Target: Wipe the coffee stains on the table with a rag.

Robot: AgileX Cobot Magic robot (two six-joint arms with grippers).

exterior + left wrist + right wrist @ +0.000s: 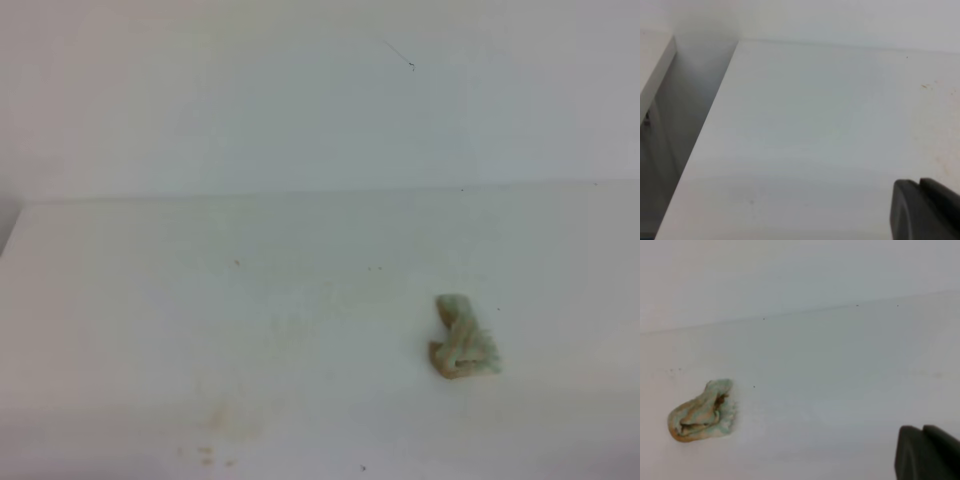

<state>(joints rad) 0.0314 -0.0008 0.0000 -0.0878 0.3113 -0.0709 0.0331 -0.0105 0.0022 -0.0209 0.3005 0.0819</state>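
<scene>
Green-white rag (462, 340) crumpled on table (200, 300), long axis upright-diagonal, untouched

Table (150, 300): a smooth, matt white surface is presented, without sheen, flecked with tiny dark specks; faint pale-brown smudges (215, 420) are seen as a dull, dry-looking film near the front edge.

Rag (462, 340): soft cloth is shown, pale green and white, crumpled into lumpy folds, with a matt, slightly fuzzy texture; brownish staining is carried along its lower folds.

Wall (300, 90): a plain white, matt, even finish is displayed.

Gripper parts (927, 452): dark, matt, plastic-looking bodies are seen, smooth-surfaced.
</scene>
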